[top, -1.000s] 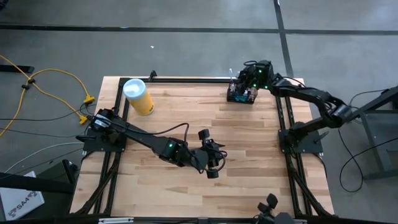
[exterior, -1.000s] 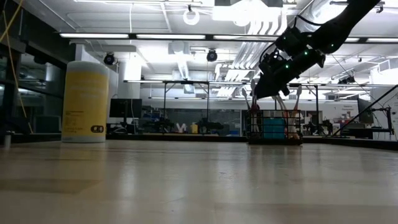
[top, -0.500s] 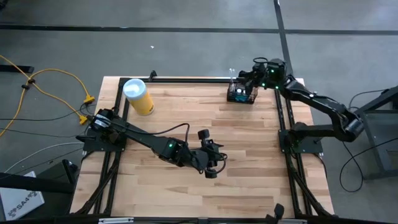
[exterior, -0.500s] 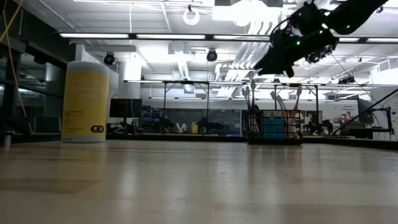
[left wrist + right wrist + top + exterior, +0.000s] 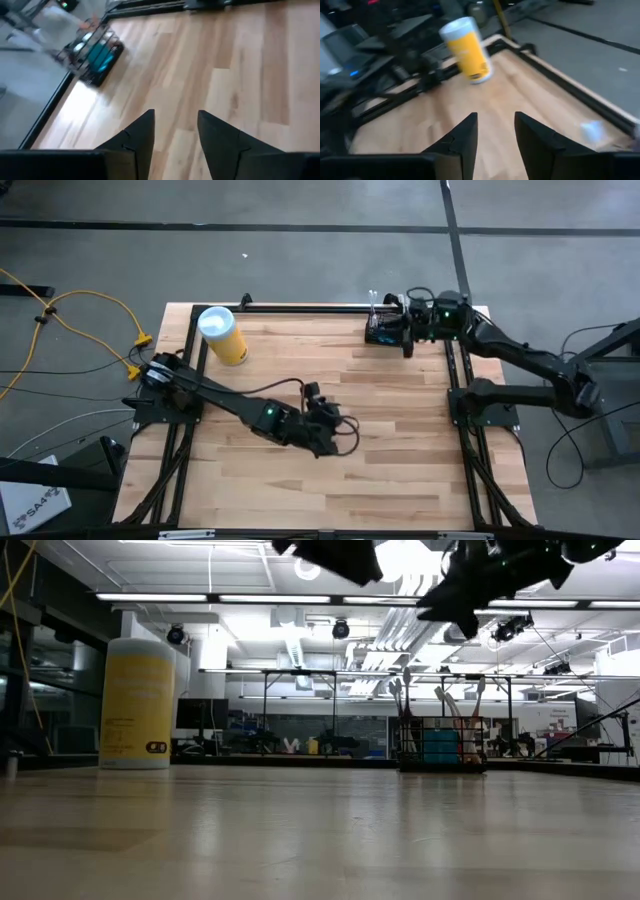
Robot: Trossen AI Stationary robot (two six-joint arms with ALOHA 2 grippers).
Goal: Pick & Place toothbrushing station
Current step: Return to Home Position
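The toothbrushing station, a small black wire-mesh basket holding toothbrushes and a teal item, stands on its base at the table's far right. It also shows in the low view and the left wrist view. My right gripper is open and empty. It hovers above the basket's right side and points toward the table's left. My left gripper is open and empty. It is raised over the table's middle and faces the basket.
A yellow canister with a white lid stands upright at the table's far left, and also shows in the right wrist view. A black frame rail runs along the far edge. Bare wood lies between the basket and the canister.
My right gripper has risen from the basket and tipped further toward level, facing left. My left gripper has sunk a little and turned to face the basket. The basket has stayed in place.
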